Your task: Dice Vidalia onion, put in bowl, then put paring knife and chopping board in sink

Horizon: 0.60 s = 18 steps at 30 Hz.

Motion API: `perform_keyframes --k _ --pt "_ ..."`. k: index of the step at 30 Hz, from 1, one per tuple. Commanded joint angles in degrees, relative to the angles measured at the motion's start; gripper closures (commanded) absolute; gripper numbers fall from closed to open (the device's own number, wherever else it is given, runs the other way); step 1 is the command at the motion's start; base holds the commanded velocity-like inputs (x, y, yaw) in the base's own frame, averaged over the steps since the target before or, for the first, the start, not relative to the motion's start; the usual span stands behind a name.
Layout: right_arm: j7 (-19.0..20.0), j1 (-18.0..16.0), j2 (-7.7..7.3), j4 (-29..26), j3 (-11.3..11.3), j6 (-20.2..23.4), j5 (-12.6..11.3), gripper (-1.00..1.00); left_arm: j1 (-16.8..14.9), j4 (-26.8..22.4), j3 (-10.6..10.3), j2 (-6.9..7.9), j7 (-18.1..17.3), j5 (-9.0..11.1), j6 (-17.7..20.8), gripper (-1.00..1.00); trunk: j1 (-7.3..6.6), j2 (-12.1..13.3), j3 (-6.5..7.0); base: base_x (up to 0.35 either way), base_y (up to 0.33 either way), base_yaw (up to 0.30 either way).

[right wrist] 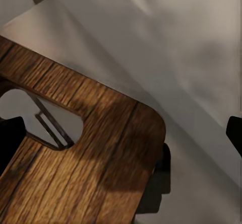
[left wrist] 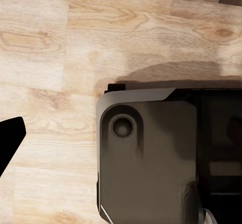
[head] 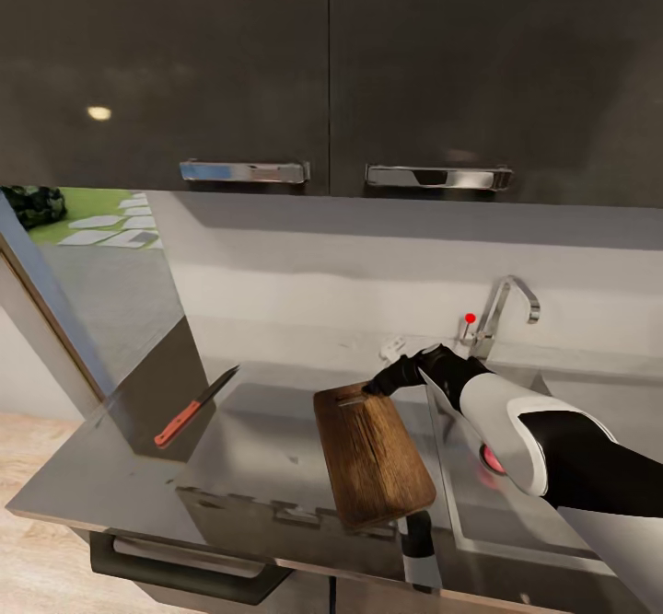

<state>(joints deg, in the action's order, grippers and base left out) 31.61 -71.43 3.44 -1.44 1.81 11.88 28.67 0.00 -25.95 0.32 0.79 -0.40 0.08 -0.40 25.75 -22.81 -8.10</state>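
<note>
A kitchen counter [head: 110, 467] seen from above and in front, with glossy dark cabinets [head: 331, 62] across the top half of the frame and a pale backsplash below them. At centre, a dark brown wooden board [head: 373, 453] lies lengthwise on the grey counter, its near end stopping short of the front edge and its far end, with the handle hole, pointing toward the wall. The right arm enters from the lower right, and the right gripper [head: 385, 380] sits at the board's far end; whether its fingers are closed on the board cannot be told from here. In the right wrist view the board [right wrist: 85, 153] and its cut-out hole show close up, with dark fingertips [right wrist: 10, 138] at either edge of the frame (spread wide apart, so the gripper looks open). Left of centre, the knife [head: 189, 411] with its red-orange handle lies diagonally on the counter, well apart from the board. The sink [head: 516, 503] lies at the right, partly hidden by the arm, with a chrome faucet [head: 505, 306] and small red knob [head: 470, 318] behind it. The left wrist view looks down on light wood floor [left wrist: 50, 58] and a dark grey part of the robot [left wrist: 151, 153]; one dark fingertip [left wrist: 10, 136] shows at the frame's left edge, its state unclear.
</note>
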Motion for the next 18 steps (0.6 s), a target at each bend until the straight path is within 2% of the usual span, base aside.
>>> perform_keyframes --k 1,18 --pt "0.2 -0.02 0.0 -0.2 0.17 0.35 -0.14 -1.0 0.0 -0.07 0.03 0.0 -0.04 0.01 -0.04 -1.0 0.03 -0.11 -0.11 0.0 0.0 0.0" --pt "-0.37 -0.02 -0.15 -1.25 -0.04 -0.09 -0.1 -1.0 0.0 -0.05 0.03 0.0 -0.04 0.01 -0.04 -1.0 0.03 -0.11 -0.11 0.0 0.0 0.0"
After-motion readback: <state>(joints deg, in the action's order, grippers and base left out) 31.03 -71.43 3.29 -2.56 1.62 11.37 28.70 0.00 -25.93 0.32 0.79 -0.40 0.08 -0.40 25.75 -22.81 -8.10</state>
